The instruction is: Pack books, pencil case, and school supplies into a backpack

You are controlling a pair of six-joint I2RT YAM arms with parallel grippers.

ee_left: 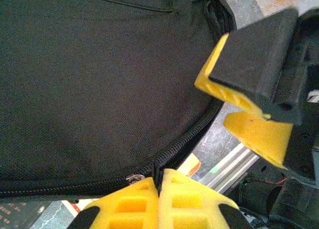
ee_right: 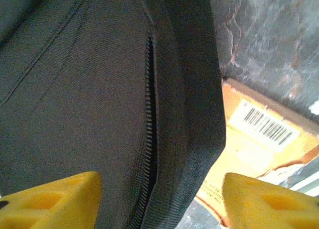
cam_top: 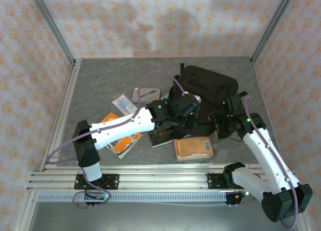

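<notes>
Where the left arm reaches: stretched diagonally from its base across the table (cam_top: 100,90) to the near side of the backpack (cam_top: 208,85), which lies at the far centre.
Left gripper (ee_left: 159,184): fingers pressed together at the zip (ee_left: 189,137); whether anything is pinched between them is hidden.
Right arm: bent up and inward to the bag's right flank.
Right gripper (ee_right: 159,194): fingers spread, the bag's edge between them.
Hidden: orange-and-white book (cam_top: 123,143) partly under the left arm; small orange book (cam_top: 193,148) half covered by fabric in the right wrist view.

The top camera looks down from high behind the arms (cam_top: 120,126), taking in the whole table (cam_top: 100,85). Both wrist cameras sit very close to the backpack (cam_top: 210,85), facing its black fabric and zip (ee_left: 184,139).
</notes>
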